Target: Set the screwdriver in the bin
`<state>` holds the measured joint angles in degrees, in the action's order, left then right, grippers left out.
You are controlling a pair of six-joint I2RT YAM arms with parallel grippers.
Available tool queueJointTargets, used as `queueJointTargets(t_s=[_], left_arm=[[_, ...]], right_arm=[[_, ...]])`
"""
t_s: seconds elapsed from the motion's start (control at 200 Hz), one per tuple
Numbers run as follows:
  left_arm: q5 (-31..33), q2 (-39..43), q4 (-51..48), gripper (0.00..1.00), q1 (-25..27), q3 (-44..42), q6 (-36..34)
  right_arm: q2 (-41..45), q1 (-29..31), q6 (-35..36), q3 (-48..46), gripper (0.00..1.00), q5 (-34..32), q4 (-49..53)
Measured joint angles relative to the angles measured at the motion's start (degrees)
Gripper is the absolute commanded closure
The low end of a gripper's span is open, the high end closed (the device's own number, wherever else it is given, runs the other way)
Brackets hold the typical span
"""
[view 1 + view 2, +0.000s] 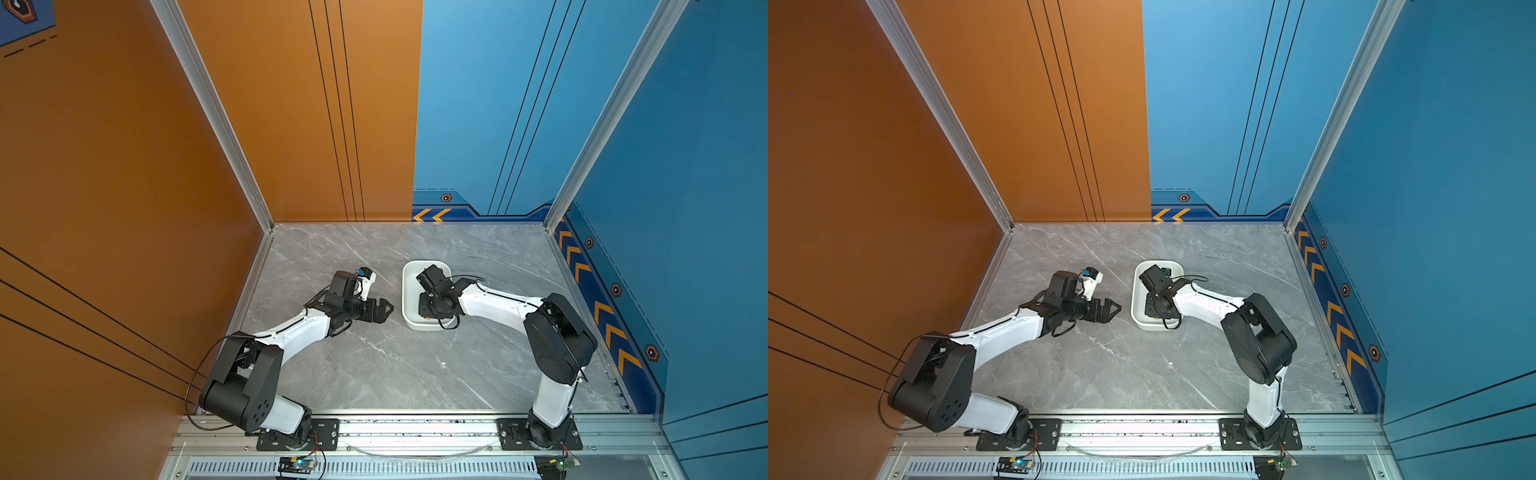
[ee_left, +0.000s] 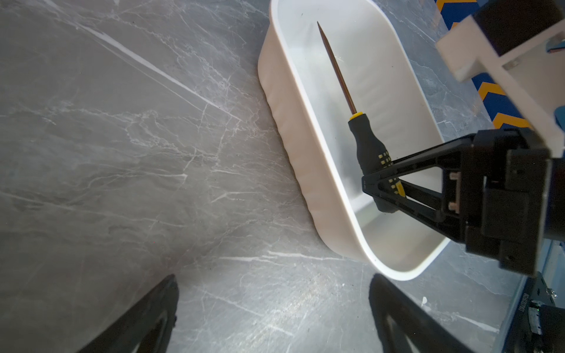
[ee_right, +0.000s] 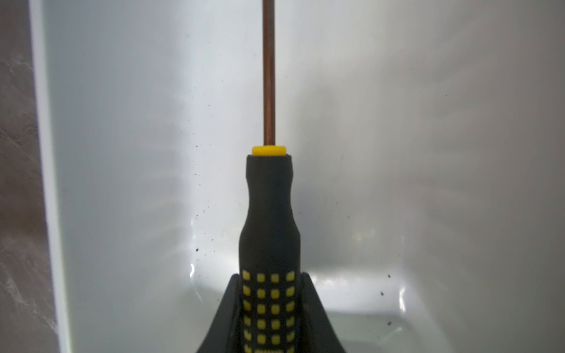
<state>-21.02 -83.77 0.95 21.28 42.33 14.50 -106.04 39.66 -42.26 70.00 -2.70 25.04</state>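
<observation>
1. I counted one screwdriver (image 2: 369,143), one bin (image 1: 409,293) and two tools of mine. Nothing else lay on the grey marbled counter (image 1: 374,365).
2. My right tool (image 2: 374,191) was clamped on the screwdriver's handle, on the part with the yellow squares. My left tool (image 2: 273,281) stood with its fingers wide apart, holding nothing, over bare counter just beside the bin.
3. Both top views showed the layout: the white bin (image 1: 1136,301) lay with its long side running away from my arm bases, my left tool (image 1: 388,309) was beside it, and my right wrist was above its near end. From there the screwdriver was hidden under that wrist.
4. The left wrist view gave what those could not – the whole screwdriver from the side, inside the outline of the bin (image 2: 305,122).
5. The right wrist view showed the grip closest up, with my right tool (image 3: 270,279) on either side of the screwdriver (image 3: 270,214) – black handle, yellow collar, thin brownish shaft – midway between the long walls of the bin (image 3: 122,152).
6. The screwdriver's long axis ran along the bin's length, the handle at the near end and the tip pointing to the far end. I could not tell whether it touched the bin's floor.
</observation>
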Motion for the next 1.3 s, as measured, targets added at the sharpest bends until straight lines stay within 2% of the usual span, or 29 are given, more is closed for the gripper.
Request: queueJointTargets(t_s=[0.07,0.175,0.28,0.431,0.496,0.886,1.087,1.297], left_arm=[[0.0,0.1,-0.1,0.02,0.0,0.0,-0.1],[0.0,0.4,-0.3,0.02,-0.1,-0.2,-0.2],[0.1,0.7,-0.5,0.02,-0.3,-0.3,-0.2],[0.1,0.9,-0.5,0.02,-0.4,-0.3,-0.2],[0.1,0.9,-0.6,0.02,-0.4,-0.3,-0.1],[0.1,0.9,-0.6,0.02,-0.6,-0.3,-0.2],[0.1,0.9,-0.6,0.02,-0.6,-0.3,-0.2],[1.9,1.7,-2.6,0.02,-0.7,-0.2,-1.7]], right_arm=[[-0.6,0.0,0.0,0.0,0.91,-0.2,0.0],[-1.2,0.0,0.0,-0.2,0.81,-0.2,0.0],[-1.6,0.0,0.0,-0.2,0.78,-0.2,0.0],[-1.6,0.0,-0.3,-0.2,0.58,-0.5,0.0],[-1.6,0.0,-0.4,-0.2,0.53,-0.6,0.0],[-1.6,0.0,-0.2,-0.1,0.48,-0.6,0.0],[-1.1,0.0,1.1,2.0,0.4,-1.7,2.3],[7.6,-1.7,6.8,4.1,0.31,-1.4,6.1]])
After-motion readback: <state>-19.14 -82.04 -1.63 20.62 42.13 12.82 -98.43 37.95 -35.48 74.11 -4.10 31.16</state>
